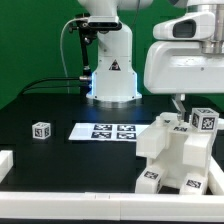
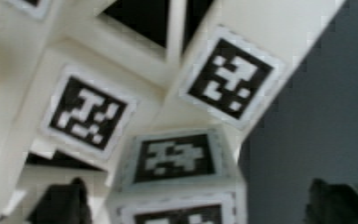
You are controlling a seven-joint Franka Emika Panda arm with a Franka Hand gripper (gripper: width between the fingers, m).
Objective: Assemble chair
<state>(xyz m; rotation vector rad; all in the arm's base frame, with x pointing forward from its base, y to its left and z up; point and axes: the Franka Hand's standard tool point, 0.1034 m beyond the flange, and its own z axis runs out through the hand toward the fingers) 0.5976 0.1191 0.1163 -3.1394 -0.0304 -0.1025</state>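
Chair assembly, intermediate stage. The partly built chair point(image 1: 172, 152) is shown on the black counter point(image 1: 60, 110), at the near side and toward the exterior view's right; several blocky white pieces bearing square tags are seen already joined into one stepped body, with a small separate tagged cube sitting at the far right. The tool point(image 2: 202, 205) is held directly above this body; in the wrist view its two dark fingers point(image 2: 60, 203) are seen standing wide apart on either side of a tagged piece, with a dark gap visible on at least one side, so the tool is taken to be released and nothing is grasped.

One small tagged block point(image 1: 40, 130) is seen lying alone toward the exterior view's left, well apart from the chair; between the two, the marker board point(image 1: 105, 131) lies flat on the counter.

Progress, as judged: the greater part of the joining appears to be done, since most pieces are gathered into the single body; at least the lone block is left to be fetched and fitted. Whether the joints already made are fully seated cannot be told.
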